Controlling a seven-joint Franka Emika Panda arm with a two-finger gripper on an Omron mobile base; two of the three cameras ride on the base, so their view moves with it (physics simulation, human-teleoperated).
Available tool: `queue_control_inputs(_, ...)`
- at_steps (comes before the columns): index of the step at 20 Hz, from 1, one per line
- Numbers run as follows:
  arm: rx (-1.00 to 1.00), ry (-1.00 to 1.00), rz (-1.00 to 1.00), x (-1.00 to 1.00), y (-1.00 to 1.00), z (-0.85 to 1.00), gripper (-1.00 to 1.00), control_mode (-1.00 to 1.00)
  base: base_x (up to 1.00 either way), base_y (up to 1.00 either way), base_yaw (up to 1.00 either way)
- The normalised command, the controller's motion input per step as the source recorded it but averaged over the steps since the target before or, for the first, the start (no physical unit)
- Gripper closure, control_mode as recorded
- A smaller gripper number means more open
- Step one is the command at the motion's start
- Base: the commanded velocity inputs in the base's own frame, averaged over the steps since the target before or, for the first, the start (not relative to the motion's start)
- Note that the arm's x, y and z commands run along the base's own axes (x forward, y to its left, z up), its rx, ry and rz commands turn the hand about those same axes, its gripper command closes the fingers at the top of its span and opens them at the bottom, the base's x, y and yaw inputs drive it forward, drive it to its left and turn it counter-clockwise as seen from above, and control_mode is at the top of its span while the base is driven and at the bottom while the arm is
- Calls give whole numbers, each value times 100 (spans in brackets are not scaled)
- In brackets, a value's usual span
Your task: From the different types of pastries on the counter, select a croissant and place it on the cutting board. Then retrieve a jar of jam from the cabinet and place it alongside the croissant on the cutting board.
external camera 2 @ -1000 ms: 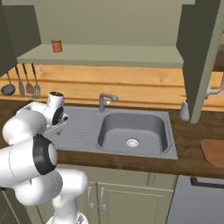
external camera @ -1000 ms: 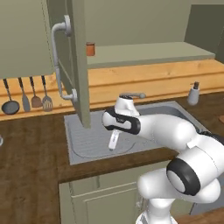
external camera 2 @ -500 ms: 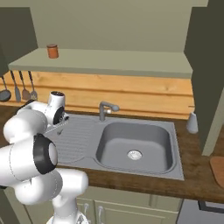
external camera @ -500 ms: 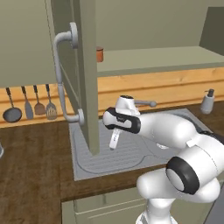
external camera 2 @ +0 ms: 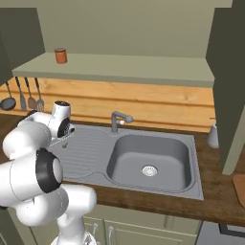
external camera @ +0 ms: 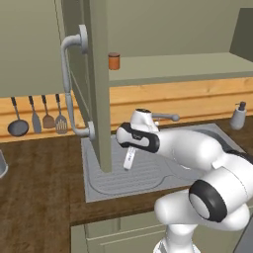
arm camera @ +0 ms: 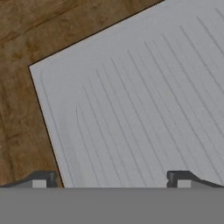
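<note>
While the hand [arm camera: 111, 178] hangs spread and empty over the ribbed drainboard [arm camera: 144, 100], wooden counter [arm camera: 22, 100] borders it.

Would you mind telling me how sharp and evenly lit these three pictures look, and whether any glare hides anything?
Left base view: flat, even rendered light, no glare, the jar crisp. Right base view: equally even, the sink softly shaded. Hand view: slightly soft, the drainboard grooves faint, the open gripper tips in focus.

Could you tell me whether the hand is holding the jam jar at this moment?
No, the jam jar stands on the cabinet shelf, while the hand hangs open and empty over the sink's drainboard.
</note>
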Motion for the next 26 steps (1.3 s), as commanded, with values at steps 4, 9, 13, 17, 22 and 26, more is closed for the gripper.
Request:
queue_control_inputs(4, 3, 2, 1, 6, 0, -9, -100, -100, 7, 0, 1)
queue_control_inputs(9, -1, -15, -1, -27, 3, 61, -100, -100, 0, 0, 0)
queue_control_inputs(13, -4, -17, 0, -27, 2, 70, -100, -100, 0, 0, 0)
queue_control_inputs(17, 0, -6, 0, -12, 5, 64, -100, -100, 0, 0, 0)
queue_control_inputs(22, 0, -10, -2, -4, 10, 82, -100, -100, 0, 0, 0)
queue_control_inputs(26, 0, -17, -5, -14, 14, 82, -100, -100, 0, 0, 0)
